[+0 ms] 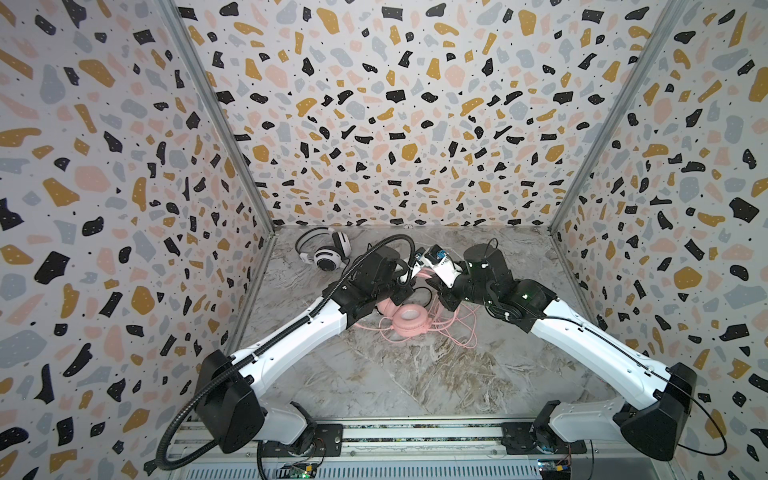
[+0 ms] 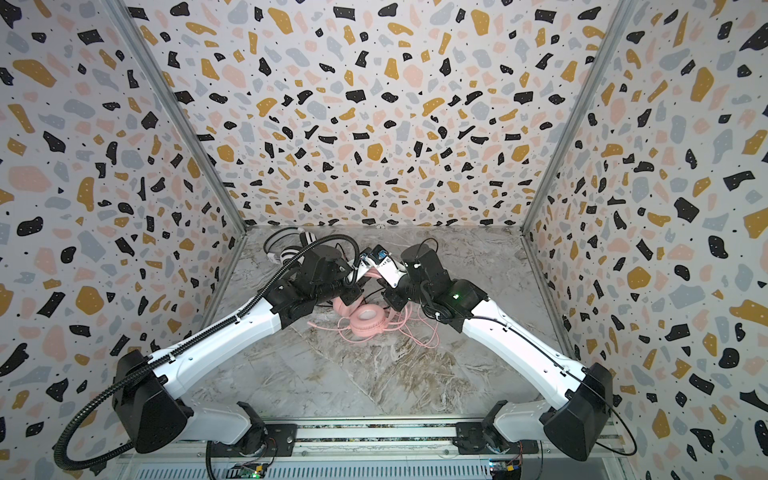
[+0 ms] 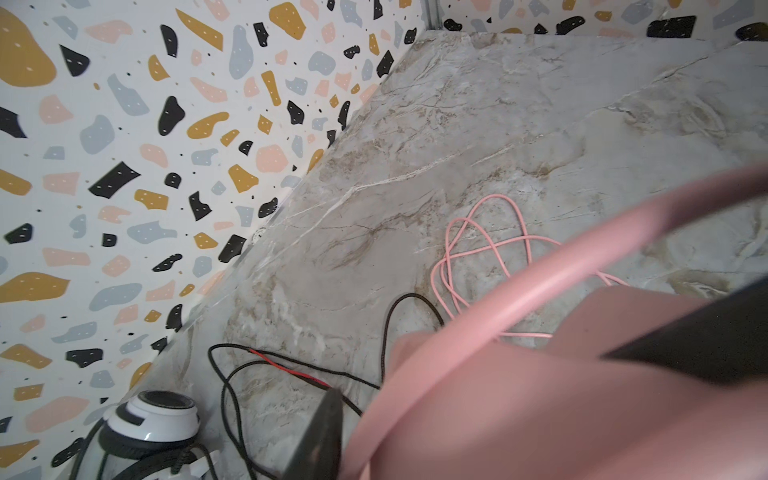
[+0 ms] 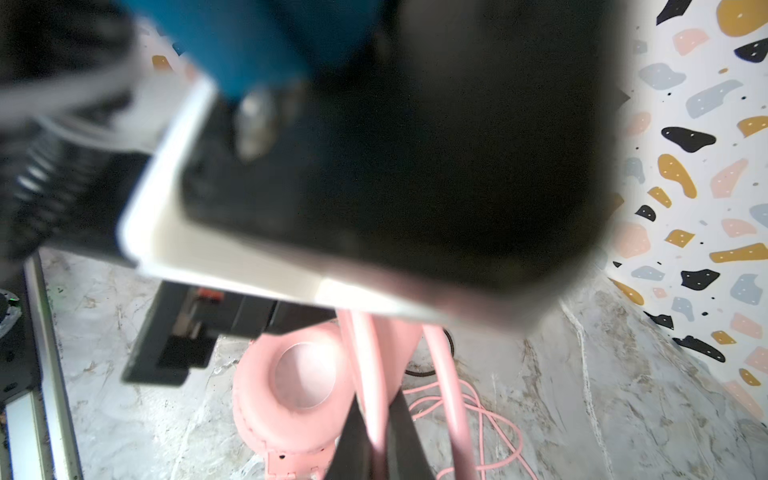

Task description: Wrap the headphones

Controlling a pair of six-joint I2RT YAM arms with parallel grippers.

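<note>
So the pink headphones (image 1: 409,318) hang over the worktop (image 1: 415,382), middle toward the back edge. The left pincer (image 3: 478,374) is closing on them and the right pincer (image 4: 376,440) pinches the headband (image 4: 368,349). A second grip, probably to steady it for winding the loose pink cable (image 1: 455,332). The white headphones (image 1: 328,253) wait in the back-left corner.

**Fig.** Counts in the enclosure. Headsets, two: one pink headset (image 1: 409,318), one white headset (image 1: 328,251). Cables, two: one pink cable (image 3: 523,334), one black cable (image 3: 384,332). Robot arms, two: left arm (image 1: 291,332), right arm (image 1: 582,332).
</note>
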